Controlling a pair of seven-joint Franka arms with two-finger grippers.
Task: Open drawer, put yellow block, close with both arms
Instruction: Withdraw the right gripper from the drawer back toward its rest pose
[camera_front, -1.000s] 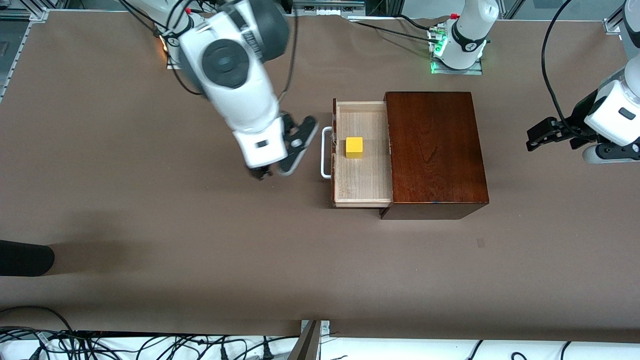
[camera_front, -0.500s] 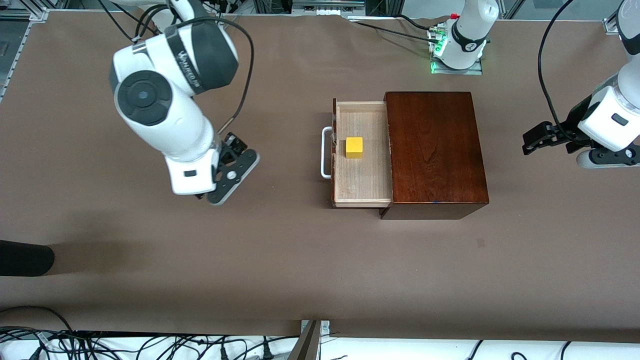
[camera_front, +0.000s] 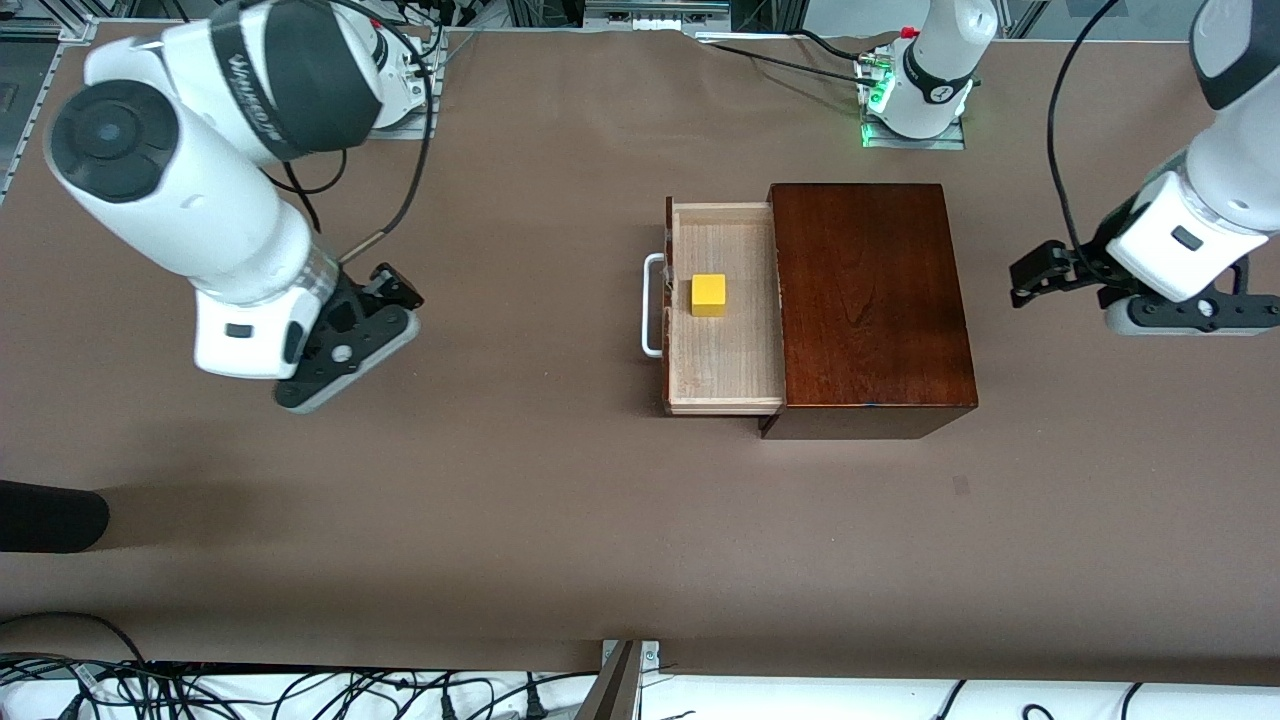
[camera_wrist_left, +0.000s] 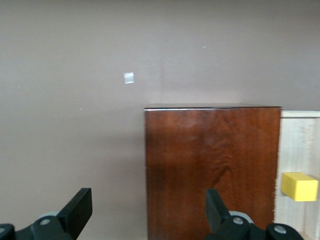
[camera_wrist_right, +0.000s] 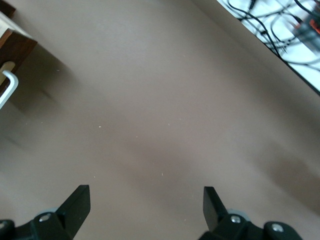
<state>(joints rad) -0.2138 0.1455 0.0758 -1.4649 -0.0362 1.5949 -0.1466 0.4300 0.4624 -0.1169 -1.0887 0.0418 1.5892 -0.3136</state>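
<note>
The drawer (camera_front: 725, 345) stands pulled out of the dark mahogany box (camera_front: 870, 300), its white handle (camera_front: 651, 305) toward the right arm's end. The yellow block (camera_front: 708, 295) sits in the pale tray. My right gripper (camera_front: 335, 350) hangs open and empty over bare table, well away from the handle; its wrist view shows the open gripper (camera_wrist_right: 145, 200) and the handle (camera_wrist_right: 7, 87) at one edge. My left gripper (camera_front: 1035, 270) is open and empty over the table beside the box; its wrist view shows the gripper (camera_wrist_left: 148, 205), the box (camera_wrist_left: 212, 170) and the block (camera_wrist_left: 299, 186).
A black object (camera_front: 50, 515) lies at the table's edge at the right arm's end. Cables (camera_front: 250, 690) run along the edge nearest the front camera. A small pale mark (camera_front: 960, 486) sits on the brown table nearer the front camera than the box.
My right arm has swung away from the drawer handle toward its own end of the table. My left gripper has moved a little toward the box. Drawer and block have not moved.
</note>
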